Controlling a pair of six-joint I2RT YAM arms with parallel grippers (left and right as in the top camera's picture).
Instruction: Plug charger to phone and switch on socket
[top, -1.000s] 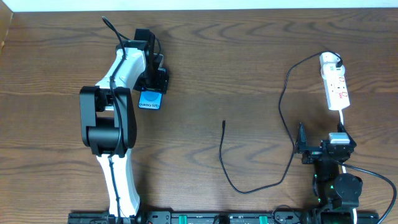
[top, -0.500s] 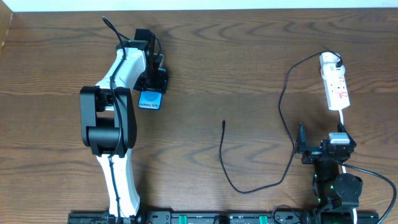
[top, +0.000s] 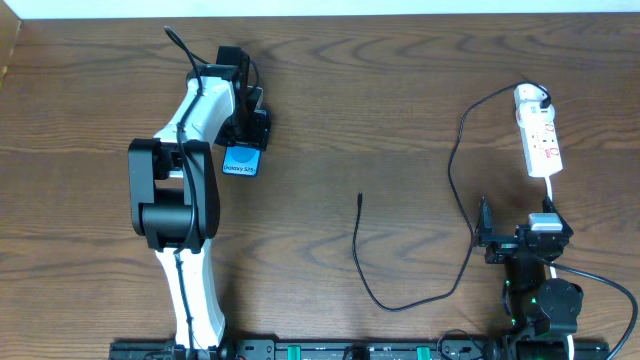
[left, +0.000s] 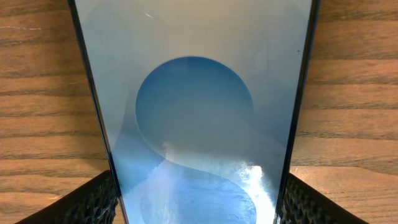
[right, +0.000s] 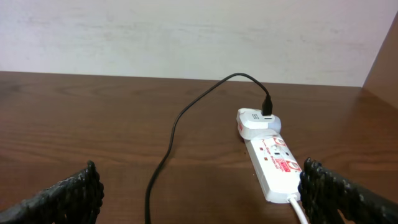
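Arms unmoved since the earlier frames. Upper left of the overhead: left gripper closing on both long edges of the phone. Lower right: right gripper spread wide, empty, facing the socket. Centre: charger tip lying loose.

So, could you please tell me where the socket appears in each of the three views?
Overhead: the socket lies at the upper right.
Left wrist: not in it; the phone fills the picture.
Right wrist: the socket sits lower right of centre.
Shared landmark: the white adapter at its far end, with the charger plugged in.
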